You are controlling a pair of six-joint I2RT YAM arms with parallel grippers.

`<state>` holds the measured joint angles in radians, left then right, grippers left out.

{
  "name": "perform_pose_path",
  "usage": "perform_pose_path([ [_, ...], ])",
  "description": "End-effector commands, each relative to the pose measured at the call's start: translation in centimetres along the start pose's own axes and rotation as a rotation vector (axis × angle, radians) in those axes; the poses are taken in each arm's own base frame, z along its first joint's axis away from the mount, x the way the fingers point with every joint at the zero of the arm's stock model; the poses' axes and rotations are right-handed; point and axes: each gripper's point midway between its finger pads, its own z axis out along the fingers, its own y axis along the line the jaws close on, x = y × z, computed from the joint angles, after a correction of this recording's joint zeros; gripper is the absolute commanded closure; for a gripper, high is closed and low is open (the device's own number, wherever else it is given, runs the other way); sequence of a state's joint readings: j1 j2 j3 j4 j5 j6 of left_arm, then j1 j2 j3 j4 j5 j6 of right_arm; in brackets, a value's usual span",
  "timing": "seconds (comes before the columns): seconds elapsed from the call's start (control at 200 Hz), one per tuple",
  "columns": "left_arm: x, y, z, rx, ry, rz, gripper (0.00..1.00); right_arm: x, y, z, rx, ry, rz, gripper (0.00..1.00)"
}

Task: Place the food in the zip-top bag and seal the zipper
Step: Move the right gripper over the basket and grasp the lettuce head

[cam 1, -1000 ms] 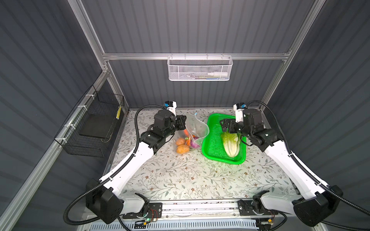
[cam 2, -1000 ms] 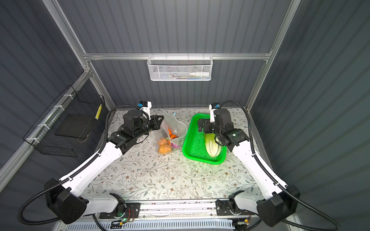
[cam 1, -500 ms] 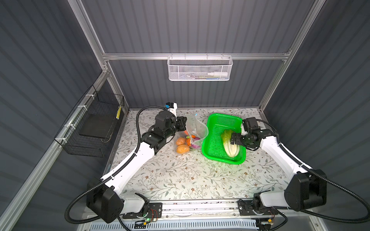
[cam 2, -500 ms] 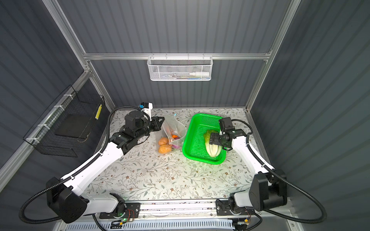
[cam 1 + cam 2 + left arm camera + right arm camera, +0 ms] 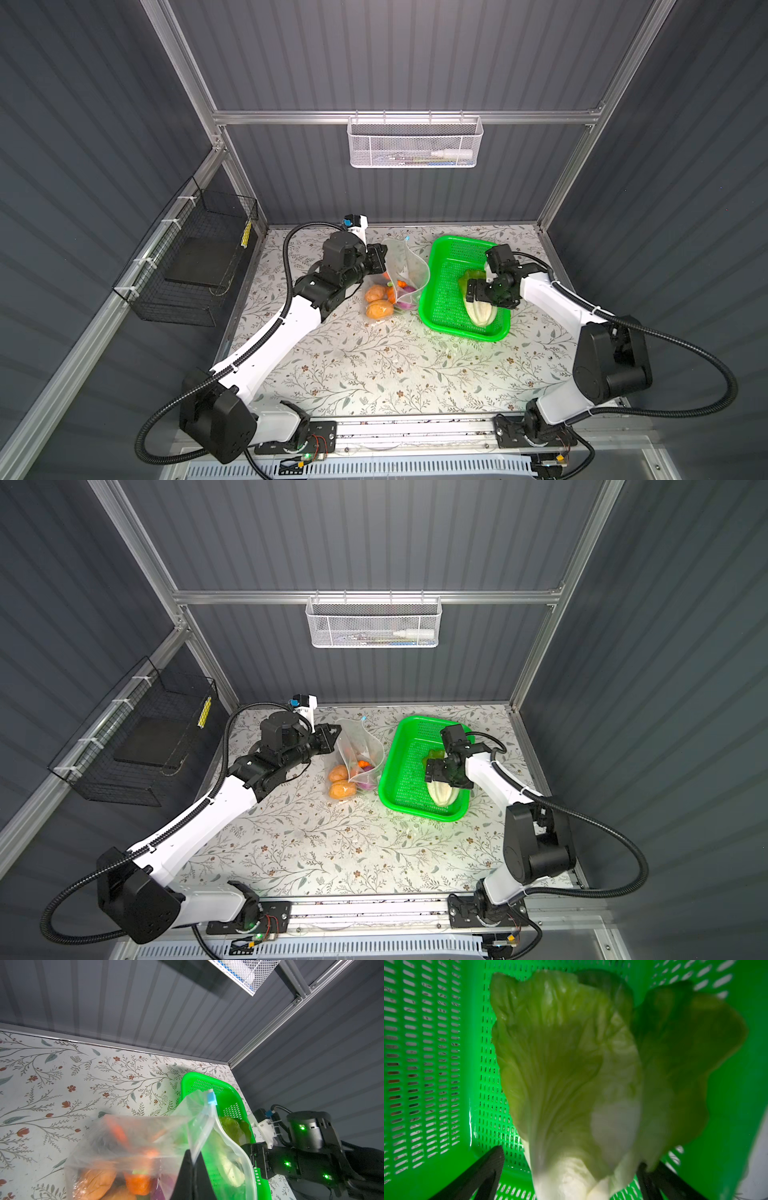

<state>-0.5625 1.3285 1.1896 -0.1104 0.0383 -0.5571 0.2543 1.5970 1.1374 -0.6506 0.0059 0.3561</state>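
The zip-top bag stands left of the green basket with its mouth open, and its light-blue slider tab is at the top. My left gripper is shut on the bag's mouth edge. Through the plastic I see two potato-like lumps, an orange piece and a purple onion. The pale-green napa cabbage lies in the basket. My right gripper is open, with one finger on each side of the cabbage's white stem.
The green perforated basket holds only the cabbage. A white mesh basket hangs on the back wall. A black wire rack is fixed to the left wall. The floral tabletop spreads in front.
My right arm swung from the basket's back end to its right side and lowered its open gripper over the cabbage. The left gripper kept hold of the bag edge, barely shifting.
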Motion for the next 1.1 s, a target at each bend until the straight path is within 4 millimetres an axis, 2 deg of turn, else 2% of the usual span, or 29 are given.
perform_pose_path([
  [0.0, -0.5, -0.2, -0.6, 0.002, -0.022, 0.006, 1.0, -1.2, 1.2, -0.1, 0.048, -0.032, -0.073, 0.01],
  [0.11, -0.5, -0.2, -0.7, 0.001, -0.022, 0.004, 1.0, -1.3, 1.7, 0.4, 0.143, -0.027, -0.156, 0.01],
  [0.28, -0.5, -0.1, -0.8, -0.002, -0.023, 0.005, 1.0, -0.7, 0.9, 1.6, 0.323, 0.025, -0.264, 0.01],
  [0.415, -0.5, -0.2, -0.8, -0.002, -0.022, 0.005, 1.0, -0.2, 2.2, 2.1, 0.311, 0.034, -0.328, 0.01],
  [0.6, -0.5, -0.2, -0.9, -0.002, -0.022, 0.005, 1.0, 0.3, 2.9, 2.8, 0.297, 0.053, -0.375, 0.01],
  [0.82, -0.7, -0.2, -1.1, -0.003, -0.028, 0.006, 1.0, 0.6, 2.7, 3.6, 0.308, 0.072, -0.399, 0.01],
  [1.066, -0.7, -0.3, -1.1, -0.003, -0.028, 0.005, 1.0, 0.1, 1.7, 4.3, 0.379, 0.055, -0.402, 0.01],
  [1.091, -0.7, -0.2, -1.1, -0.005, -0.026, 0.005, 1.0, 0.0, 1.8, 4.2, 0.376, 0.049, -0.398, 0.03],
])
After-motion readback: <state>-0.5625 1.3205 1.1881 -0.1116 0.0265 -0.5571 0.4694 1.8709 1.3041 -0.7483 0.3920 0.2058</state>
